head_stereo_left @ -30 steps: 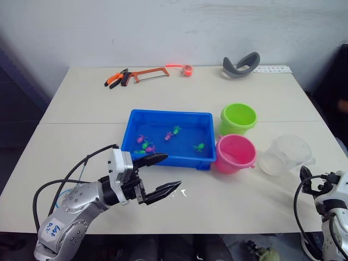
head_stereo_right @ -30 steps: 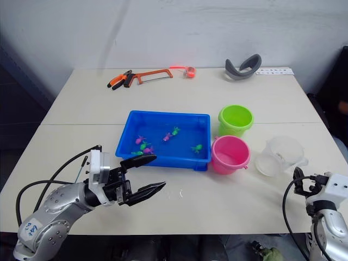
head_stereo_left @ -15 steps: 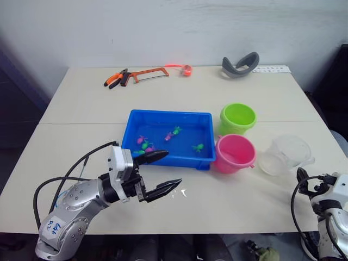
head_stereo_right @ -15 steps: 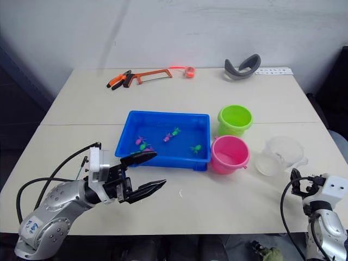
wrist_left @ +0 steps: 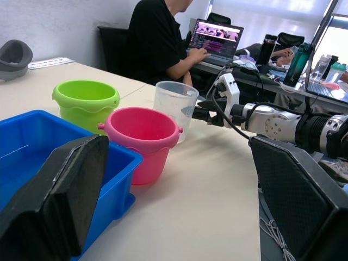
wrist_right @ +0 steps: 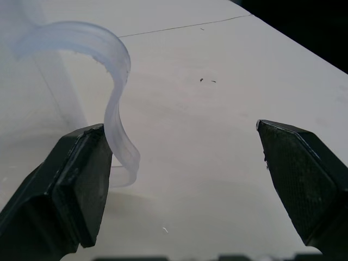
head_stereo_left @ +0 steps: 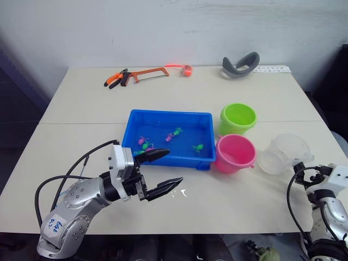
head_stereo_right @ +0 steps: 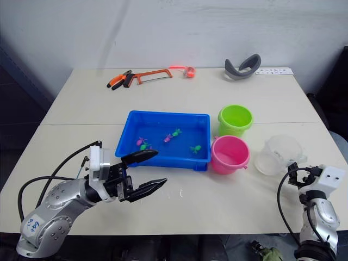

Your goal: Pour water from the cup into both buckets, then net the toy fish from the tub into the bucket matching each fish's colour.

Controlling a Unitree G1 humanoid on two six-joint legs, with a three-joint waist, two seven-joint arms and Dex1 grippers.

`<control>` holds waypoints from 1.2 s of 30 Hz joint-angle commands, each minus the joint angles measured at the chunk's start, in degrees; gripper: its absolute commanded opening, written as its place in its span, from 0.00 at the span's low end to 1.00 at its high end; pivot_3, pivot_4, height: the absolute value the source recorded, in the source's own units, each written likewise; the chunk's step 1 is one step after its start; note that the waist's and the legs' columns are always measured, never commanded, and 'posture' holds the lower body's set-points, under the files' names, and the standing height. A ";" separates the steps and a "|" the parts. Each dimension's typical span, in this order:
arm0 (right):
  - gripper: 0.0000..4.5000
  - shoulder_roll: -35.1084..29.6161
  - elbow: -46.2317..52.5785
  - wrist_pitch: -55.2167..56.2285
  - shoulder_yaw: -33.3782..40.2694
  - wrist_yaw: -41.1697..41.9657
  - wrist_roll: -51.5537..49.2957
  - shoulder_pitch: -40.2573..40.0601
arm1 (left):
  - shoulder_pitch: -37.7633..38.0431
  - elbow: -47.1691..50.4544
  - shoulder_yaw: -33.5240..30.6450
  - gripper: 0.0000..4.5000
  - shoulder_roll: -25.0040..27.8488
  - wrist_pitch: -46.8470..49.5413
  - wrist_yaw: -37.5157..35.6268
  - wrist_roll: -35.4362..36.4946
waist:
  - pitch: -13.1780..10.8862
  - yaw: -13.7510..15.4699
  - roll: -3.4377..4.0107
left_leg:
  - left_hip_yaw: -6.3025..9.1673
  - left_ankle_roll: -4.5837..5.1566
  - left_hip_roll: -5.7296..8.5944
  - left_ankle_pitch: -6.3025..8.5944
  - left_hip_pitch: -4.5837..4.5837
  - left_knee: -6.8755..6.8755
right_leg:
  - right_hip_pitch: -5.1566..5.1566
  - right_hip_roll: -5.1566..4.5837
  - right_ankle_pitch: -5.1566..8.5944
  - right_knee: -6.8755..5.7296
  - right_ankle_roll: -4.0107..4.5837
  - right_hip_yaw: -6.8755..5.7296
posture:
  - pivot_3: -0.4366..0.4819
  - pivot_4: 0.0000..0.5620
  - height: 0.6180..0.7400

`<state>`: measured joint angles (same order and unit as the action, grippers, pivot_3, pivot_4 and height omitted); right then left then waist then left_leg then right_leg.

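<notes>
Centre frame, on the cream table [head_stereo_left: 81, 103], sits the shallow bright blue rectangular plastic tub [head_stereo_left: 169, 116] w/ tiny pink and green toy fish [head_stereo_left: 173, 134] scattered on its floor; right of it, touching or nearly so, stands the pink round plastic bucket [head_stereo_left: 235, 153]; lime green round plastic bucket [head_stereo_left: 238, 118] just behind the pink one, toward upper right; clear see-through plastic cup [head_stereo_left: 285, 154] w/ curved handle stands right of the pink bucket, apart from it; can't tell water level in cup or buckets. Lower left of frame: left gripper [head_stereo_left: 160, 172], black fingers spread wide open, holding nothing, hovering at the tub's near left corner, upper finger overlapping the tub rim. Lower right edge: right gripper [wrist_right: 185, 179] just beside the cup; wrist view shows fingers wide apart, one finger pad [wrist_right: 81, 179] right against the cup's handle strip [wrist_right: 117, 117], other finger well clear over bare table; not clamped on it. Top of frame, far table edge: orange-framed hacksaw [head_stereo_left: 151, 72] w/ orange-handled pliers [head_stereo_left: 116, 78] at upper left; grey curved headband-like piece [head_stereo_left: 240, 65] at upper right. Left wrist view: person in black top [wrist_left: 157, 41] seated at a laptop [wrist_left: 216, 41] behind the table.
</notes>
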<state>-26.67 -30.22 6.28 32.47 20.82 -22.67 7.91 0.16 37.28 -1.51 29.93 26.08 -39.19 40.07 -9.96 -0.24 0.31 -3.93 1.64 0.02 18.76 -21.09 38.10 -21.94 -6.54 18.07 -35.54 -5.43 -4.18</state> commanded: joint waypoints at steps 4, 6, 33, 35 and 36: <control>1.00 -2.06 -3.83 2.89 0.14 1.85 0.05 3.00 | -0.95 -0.27 -0.04 1.00 -0.19 -1.05 -0.76 -0.12 | 0.00 -0.01 0.00 | 0.00 0.00 0.00 0.00 0.00 0.00 | 0.01 0.00 0.00 0.01 0.00 -0.01 | 0.48 0.27 1.00; 1.00 -1.90 -4.65 3.73 0.23 2.47 -0.35 3.61 | -1.24 -0.64 -0.07 1.00 -0.18 -1.34 -0.98 -0.38 | 0.00 0.02 0.00 | 0.00 -0.01 0.00 -0.01 0.00 0.00 | 0.01 0.00 0.00 0.01 0.00 -0.02 | 0.48 0.27 1.00; 0.01 -8.40 11.86 2.26 1.48 7.17 -0.79 -0.41 | -3.84 -3.36 -2.99 1.00 3.19 0.03 -5.31 1.82 | -0.25 0.08 0.45 | 0.06 -0.01 -0.01 0.00 -0.06 -0.02 | 0.01 -0.01 0.00 0.10 -0.01 -0.06 | 0.48 0.27 1.00; 0.01 -11.21 15.86 2.37 0.85 8.18 1.03 -2.27 | -4.65 -4.14 -3.02 1.00 3.74 0.39 -6.21 2.51 | -0.32 0.11 0.59 | 0.04 0.00 0.01 -0.01 -0.06 -0.02 | 0.01 -0.02 -0.02 0.11 -0.04 -0.05 | 0.48 0.27 1.00; 0.01 -12.42 17.93 1.46 1.00 8.37 0.92 -2.84 | -5.36 -4.61 -2.81 1.00 3.89 0.70 -6.65 2.67 | -0.33 0.12 0.57 | 0.05 0.00 0.00 -0.01 -0.06 -0.02 | 0.01 -0.01 -0.02 0.12 -0.04 -0.06 | 0.48 0.27 1.00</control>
<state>-37.43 -17.29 7.82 31.82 28.58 -21.86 5.54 -4.28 32.71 -3.73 33.41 26.63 -44.68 41.11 -10.29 -0.12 0.88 -3.87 1.63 0.02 18.76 -21.15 38.07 -21.93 -6.55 18.05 -35.42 -5.47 -4.26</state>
